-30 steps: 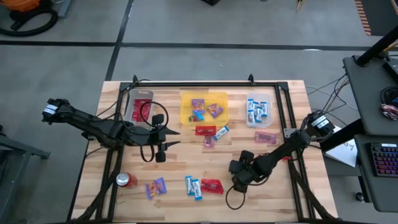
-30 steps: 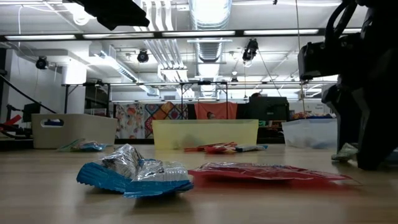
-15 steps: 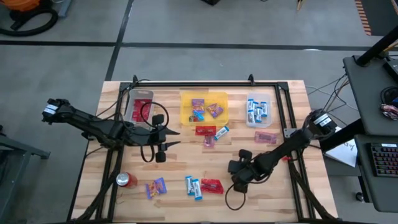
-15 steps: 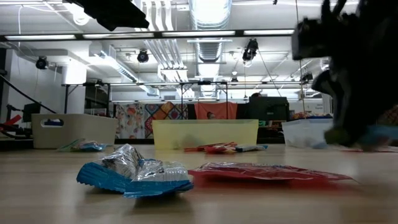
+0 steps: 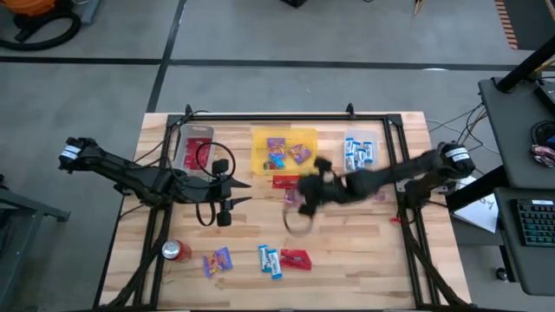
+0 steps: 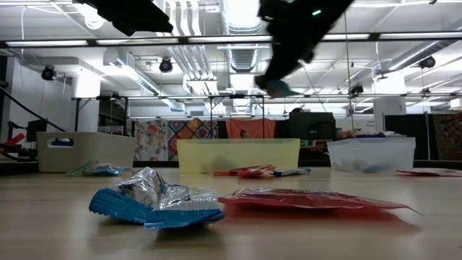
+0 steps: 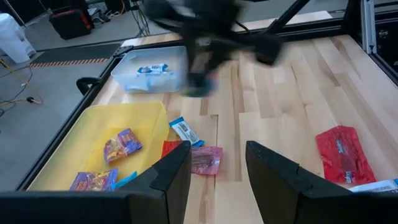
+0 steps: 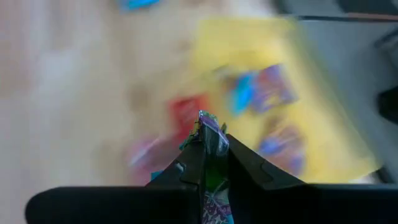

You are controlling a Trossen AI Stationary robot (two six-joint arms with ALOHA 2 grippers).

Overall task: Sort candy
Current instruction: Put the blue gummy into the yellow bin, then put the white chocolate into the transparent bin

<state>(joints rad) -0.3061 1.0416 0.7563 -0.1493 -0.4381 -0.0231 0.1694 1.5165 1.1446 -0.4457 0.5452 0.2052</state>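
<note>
The candy lies scattered. A red packet [image 5: 296, 258], blue-and-white bars [image 5: 270, 260] and a purple packet [image 5: 218, 261] rest flat near the table's front; a red packet [image 5: 287, 181] and a blue-and-white bar [image 5: 310, 183] lie before the yellow bin [image 5: 260, 160]. My right gripper [image 8: 211, 140] hangs blurred over the table's middle [image 5: 305, 198], shut on a purple multicolour packet [image 8: 210, 127]. My left gripper [image 7: 217, 180] waits open at the left [image 5: 243, 192], with nothing between its fingers. My right gripper pinches the purple multicolour packet between its two fingers; one end [image 8: 209, 123] sticks out past the fingertips and the rest runs back between them. The fingers slant down, coming from the table's right. The packet is lifted clear, high above the table [image 6: 276, 87].
A grey bin [image 5: 184, 149] with red packets stands at the far left, and a clear bin [image 5: 349, 166] with blue-and-white bars at the far right. The yellow bin holds purple packets. A red soda can [image 5: 176, 251] stands at the near left. A black frame rims the table.
My right gripper has risen from the table's near right part and swung toward the far edge and the left, to just before the yellow bin, tipping more level. The purple packet has gone up with it, clear of the table.
</note>
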